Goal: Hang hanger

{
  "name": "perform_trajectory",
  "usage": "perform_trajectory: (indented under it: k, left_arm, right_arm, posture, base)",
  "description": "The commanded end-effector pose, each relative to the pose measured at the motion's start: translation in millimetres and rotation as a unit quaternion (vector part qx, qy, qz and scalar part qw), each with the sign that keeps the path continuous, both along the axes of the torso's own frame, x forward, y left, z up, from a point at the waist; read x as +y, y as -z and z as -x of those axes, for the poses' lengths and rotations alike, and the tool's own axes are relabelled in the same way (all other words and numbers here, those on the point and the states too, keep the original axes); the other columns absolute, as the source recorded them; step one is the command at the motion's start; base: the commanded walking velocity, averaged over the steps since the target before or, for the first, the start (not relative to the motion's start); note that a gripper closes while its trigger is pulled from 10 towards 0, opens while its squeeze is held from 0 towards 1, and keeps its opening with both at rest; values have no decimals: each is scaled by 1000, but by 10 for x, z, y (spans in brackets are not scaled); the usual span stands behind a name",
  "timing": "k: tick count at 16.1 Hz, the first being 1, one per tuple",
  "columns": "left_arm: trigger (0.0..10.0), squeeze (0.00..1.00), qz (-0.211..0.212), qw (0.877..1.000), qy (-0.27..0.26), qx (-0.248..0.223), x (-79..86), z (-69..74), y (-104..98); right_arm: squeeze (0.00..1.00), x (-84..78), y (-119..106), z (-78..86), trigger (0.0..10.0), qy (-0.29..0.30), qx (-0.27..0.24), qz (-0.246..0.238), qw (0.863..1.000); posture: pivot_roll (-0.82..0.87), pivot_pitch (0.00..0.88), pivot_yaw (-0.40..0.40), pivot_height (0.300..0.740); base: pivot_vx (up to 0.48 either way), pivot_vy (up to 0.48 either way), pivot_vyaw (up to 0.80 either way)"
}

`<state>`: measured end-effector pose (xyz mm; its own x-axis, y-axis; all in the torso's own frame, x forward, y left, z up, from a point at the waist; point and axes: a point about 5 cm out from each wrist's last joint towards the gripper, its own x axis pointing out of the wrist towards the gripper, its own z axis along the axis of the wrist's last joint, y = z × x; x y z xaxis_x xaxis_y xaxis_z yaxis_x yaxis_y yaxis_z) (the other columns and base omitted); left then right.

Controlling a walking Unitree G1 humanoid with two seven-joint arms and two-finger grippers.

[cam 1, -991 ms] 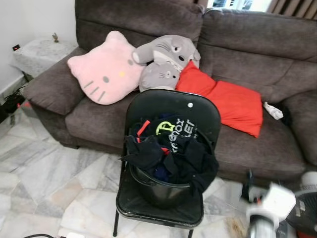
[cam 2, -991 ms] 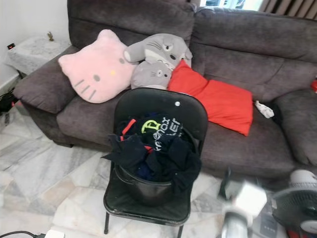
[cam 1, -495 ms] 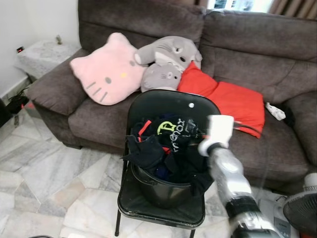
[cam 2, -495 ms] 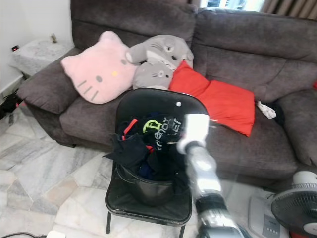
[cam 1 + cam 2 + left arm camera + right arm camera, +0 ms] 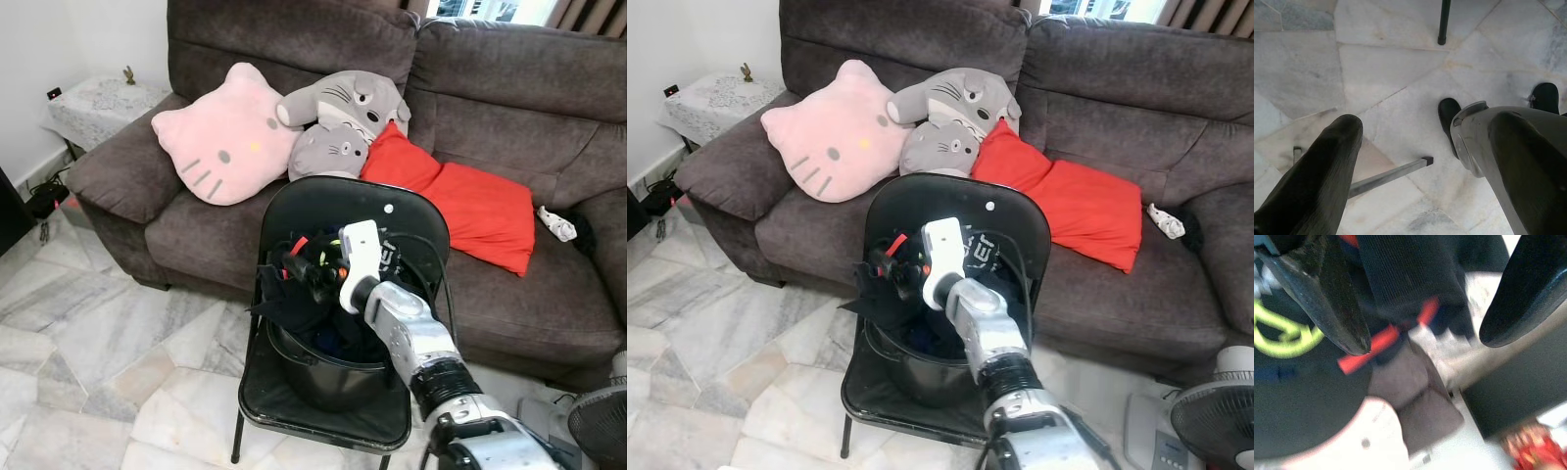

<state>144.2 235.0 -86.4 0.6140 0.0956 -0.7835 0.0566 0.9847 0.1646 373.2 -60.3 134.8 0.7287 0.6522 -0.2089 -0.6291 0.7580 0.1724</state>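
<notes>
Hanger [image 5: 297, 245] most likely the red bar poking out of the heap of dark clothes [image 5: 290, 305], in the black bucket [image 5: 315, 374] on the folding chair [image 5: 323, 204] before the sofa [image 5: 509, 88]; too tangled in cloth to be sure of its outline. Right gripper [image 5: 312, 269] reached over the top of the heap, fingers spread and empty, hovering just beside the red bar, with two short red stretches in sight between and below the fingertips in the right wrist view [image 5: 1422, 345]. Left gripper [image 5: 1405, 122] hanging idle over the marble floor [image 5: 1308, 54], likewise parted and holding nothing. Step in hand, by the look of it: picking the hanger out of the laundry. Best done by lowering straight onto a bare stretch of the red bar, one finger on either side, closing on the bar alone and not on a fold of cloth. Worth lifting slowly afterwards, since a sleeve caught on the hook could drag the whole heap up or tip the bucket off the seat.
</notes>
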Motion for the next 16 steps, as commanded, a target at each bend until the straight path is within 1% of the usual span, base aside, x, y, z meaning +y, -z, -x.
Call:
perform_trajectory:
  k: [1,2,3,4,7,8,9,10,11,12,14,15,16]
  left_arm:
    - [10000,0,-1,1000,-6,22,14,98,41]
    - [10000,0,0,1000,-5,22,4,103,44]
    - [10000,0,2,1000,-4,23,-9,108,49]
    - [10000,0,3,1000,-3,23,-19,112,53]
    - [10000,0,4,1000,-1,26,-40,124,63]
    - [10000,0,4,1000,-1,27,-41,128,65]
    - [10000,0,3,1000,-1,27,-40,129,65]
    - [10000,0,3,1000,-2,27,-36,129,64]
    - [10000,0,3,1000,-3,27,-34,129,64]
    - [10000,0,3,1000,-3,28,-32,130,64]
    - [10000,0,3,1000,-3,29,-34,133,66]
    - [10000,0,4,1000,-3,29,-33,132,65]
    - [10000,0,5,1000,-3,29,-32,130,64]
  right_arm:
    - [0,-58,78,10,10000,-2,19,13,1000]
    - [0,-100,147,29,10000,-6,35,23,999]
    - [0,-152,242,50,10000,3,53,42,998]
    - [0,-188,299,64,10000,13,64,49,997]
    - [0,-197,308,73,10000,2,68,21,997]
    - [0,-193,289,66,8431,-2,62,16,998]
    - [0,-182,267,59,5451,-6,58,6,998]
    - [0,-155,226,51,6157,-16,50,-10,999]
    - [0,-138,212,48,8902,-22,49,-13,998]
    - [0,-132,232,53,10000,-24,52,-2,998]
    - [0,-148,281,63,10000,-18,60,16,998]
    - [0,-181,312,60,353,-3,67,26,997]
    - [0,-206,325,55,1686,8,65,38,997]
  posture:
    - [-43,103,-41,740]
    - [-42,106,-40,740]
    - [-41,107,-40,740]
    - [-41,107,-40,740]
    - [-36,112,-41,740]
    - [-31,112,-42,740]
    - [-29,112,-42,740]
    - [-26,114,-43,740]
    - [-25,114,-43,740]
    - [-23,116,-44,740]
    - [-22,118,-44,740]
    - [-22,119,-45,740]
    - [-23,120,-45,740]
  base:
    - [0,0,0]
    - [0,0,0]
    - [0,0,0]
    - [0,0,0]
    - [0,0,0]
    - [0,0,0]
    - [0,0,0]
    - [0,0,0]
    - [0,0,0]
    - [0,0,0]
    - [0,0,0]
    - [0,0,0]
    - [0,0,0]
